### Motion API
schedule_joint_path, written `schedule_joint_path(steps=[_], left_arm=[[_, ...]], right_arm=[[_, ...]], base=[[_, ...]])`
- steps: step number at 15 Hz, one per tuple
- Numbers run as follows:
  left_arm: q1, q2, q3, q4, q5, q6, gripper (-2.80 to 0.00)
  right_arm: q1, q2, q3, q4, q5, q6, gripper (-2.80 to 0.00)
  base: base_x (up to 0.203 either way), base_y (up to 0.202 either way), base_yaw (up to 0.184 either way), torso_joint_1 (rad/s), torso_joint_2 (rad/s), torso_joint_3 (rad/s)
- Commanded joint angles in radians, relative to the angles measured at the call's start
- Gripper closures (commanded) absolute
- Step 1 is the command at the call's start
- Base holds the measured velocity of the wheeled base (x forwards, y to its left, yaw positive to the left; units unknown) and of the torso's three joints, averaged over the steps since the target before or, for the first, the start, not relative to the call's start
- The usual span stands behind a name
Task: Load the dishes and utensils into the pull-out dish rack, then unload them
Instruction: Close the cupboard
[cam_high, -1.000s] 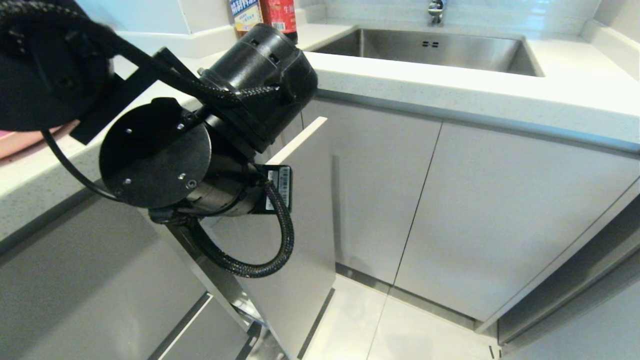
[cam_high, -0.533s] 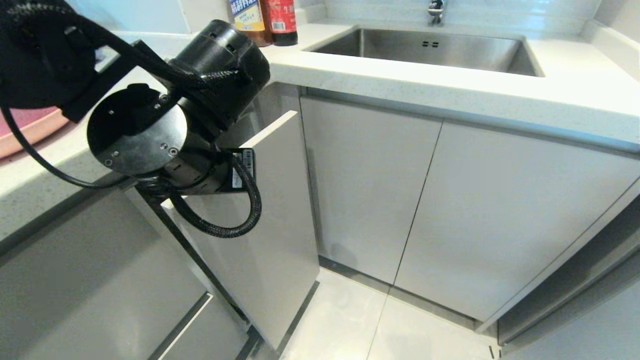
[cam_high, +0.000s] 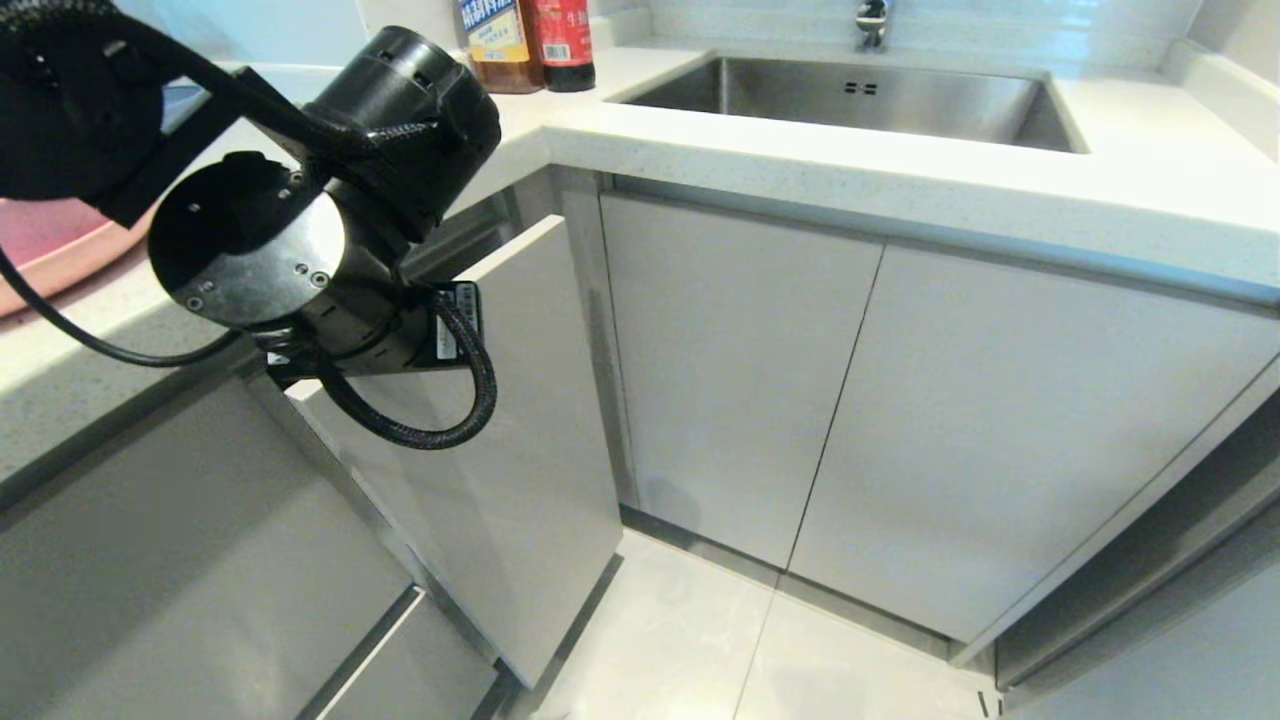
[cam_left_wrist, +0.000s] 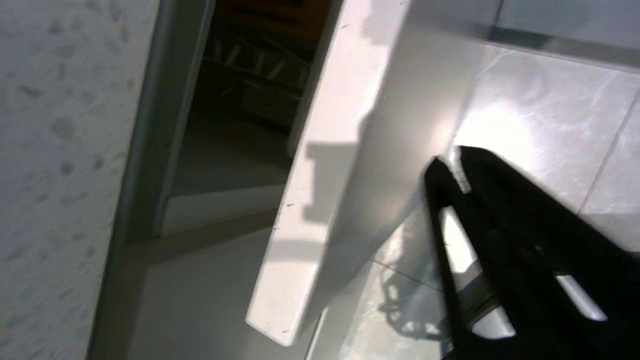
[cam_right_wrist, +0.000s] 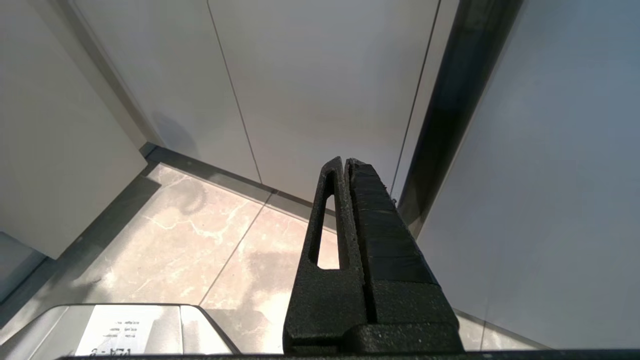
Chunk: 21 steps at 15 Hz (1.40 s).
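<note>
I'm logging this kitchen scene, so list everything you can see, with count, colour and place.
Rack panel: one, pale, ajar left of the doors.
Plate: one, pink, on the counter at far left.
Bottles: two, amber and red, on the counter left of the sink.
Sink: one, steel, set in the counter.
Tap: one, chrome, behind the sink.
Doors: two, pale, under the sink.
Left pincer: black, shut, at the panel's face.
Right pincer: black, shut, over the floor.
</note>
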Motion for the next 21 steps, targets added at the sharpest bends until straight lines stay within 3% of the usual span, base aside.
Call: schedule_joint_path(steps=[1, 5, 10, 21], left_arm=[[0.027, 0.001, 0.0, 0.005, 0.005, 0.008, 0.0], [0.083, 0.0, 0.0, 0.004, 0.005, 0.026, 0.0], [0.095, 0.0, -0.001, 0.003, 0.005, 0.027, 0.0], [-0.085, -0.135, -0.004, 0.0, 0.0, 0.026, 0.0]], right_arm=[[0.001, 0.0, 0.002, 0.0, 0.0, 0.0, 0.0], [0.0, 0.0, 0.002, 0.0, 0.0, 0.0, 0.0], [0.001, 0.0, 0.002, 0.0, 0.0, 0.0, 0.0], [0.0, 0.0, 0.002, 0.0, 0.0, 0.0, 0.0]], base=[[0.0, 0.0, 0.0, 0.0, 0.0, 0.0], [0.0, 0.0, 0.0, 0.0, 0.0, 0.0], [0.0, 0.0, 0.0, 0.0, 0.0, 0.0], [0.0, 0.0, 0.0, 0.0, 0.0, 0.0]])
